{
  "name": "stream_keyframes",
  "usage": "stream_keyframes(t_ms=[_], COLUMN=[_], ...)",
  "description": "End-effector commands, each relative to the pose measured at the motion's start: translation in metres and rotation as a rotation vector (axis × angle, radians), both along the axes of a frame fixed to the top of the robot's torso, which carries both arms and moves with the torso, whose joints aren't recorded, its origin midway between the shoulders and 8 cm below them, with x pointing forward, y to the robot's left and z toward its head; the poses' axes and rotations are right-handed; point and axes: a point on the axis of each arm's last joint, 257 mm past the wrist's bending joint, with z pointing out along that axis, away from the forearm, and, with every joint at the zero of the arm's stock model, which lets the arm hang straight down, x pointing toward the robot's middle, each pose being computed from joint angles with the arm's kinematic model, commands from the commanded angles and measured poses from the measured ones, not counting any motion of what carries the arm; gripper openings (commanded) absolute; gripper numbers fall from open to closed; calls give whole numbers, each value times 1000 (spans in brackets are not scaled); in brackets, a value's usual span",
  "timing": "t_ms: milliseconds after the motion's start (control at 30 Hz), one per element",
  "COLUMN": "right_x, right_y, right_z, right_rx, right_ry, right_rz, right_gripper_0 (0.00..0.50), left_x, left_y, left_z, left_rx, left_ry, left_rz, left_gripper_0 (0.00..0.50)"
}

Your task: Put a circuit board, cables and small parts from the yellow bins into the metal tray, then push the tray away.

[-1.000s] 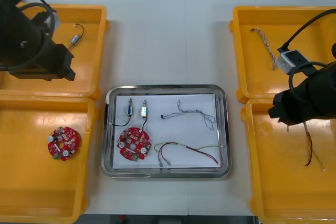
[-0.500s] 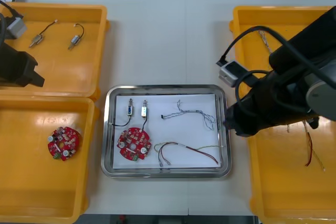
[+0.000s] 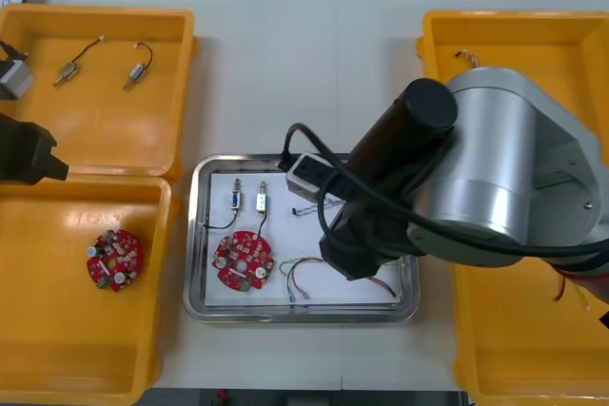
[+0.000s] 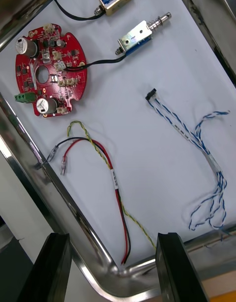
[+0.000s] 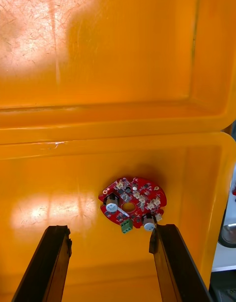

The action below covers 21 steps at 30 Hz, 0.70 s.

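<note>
The metal tray (image 3: 197, 235), white inside, holds a round red circuit board (image 3: 243, 259), two small metal parts (image 3: 261, 200), a blue and white cable (image 3: 309, 208) and a red and yellow cable (image 3: 300, 273). My right arm (image 3: 476, 178) reaches over the tray's right half. In the right wrist view, my right gripper (image 4: 113, 270) hangs open over the tray's rim (image 4: 59, 194) at a corner, near the red and yellow cable (image 4: 105, 172), holding nothing. My left gripper (image 5: 113, 262) is open above the near left bin (image 5: 59, 184), where a second circuit board (image 5: 132, 204) lies.
Two small metal parts (image 3: 67, 71) lie in the far left yellow bin (image 3: 181, 92). A blue and white cable (image 3: 466, 56) lies in the far right bin (image 3: 428, 45). The left arm (image 3: 29, 154) stays at the table's left edge. White table stretches beyond the tray.
My right arm has swung left from over the right bins to above the tray. The left arm has drawn back to the left edge, uncovering the far left bin.
</note>
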Motion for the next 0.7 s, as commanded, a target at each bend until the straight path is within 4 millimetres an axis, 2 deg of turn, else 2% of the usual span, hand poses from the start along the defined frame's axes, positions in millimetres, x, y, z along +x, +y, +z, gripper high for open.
stream_keyframes(t_ms=[33,333,700], right_x=[-5,-19,-35], right_y=[33,50,63], right_z=[-5,-32,-65], right_rx=[-39,-105,-185], right_ry=[-68,-99,-107], right_rz=[150,251,344], right_gripper_0=[500,500,500], left_x=[0,-2,-2], left_y=[18,22,28], left_z=[9,4,3], left_rx=[105,128,141], left_ry=[-56,-72,-70], left_rz=[-87,-81,-62], left_gripper_0=[500,500,500])
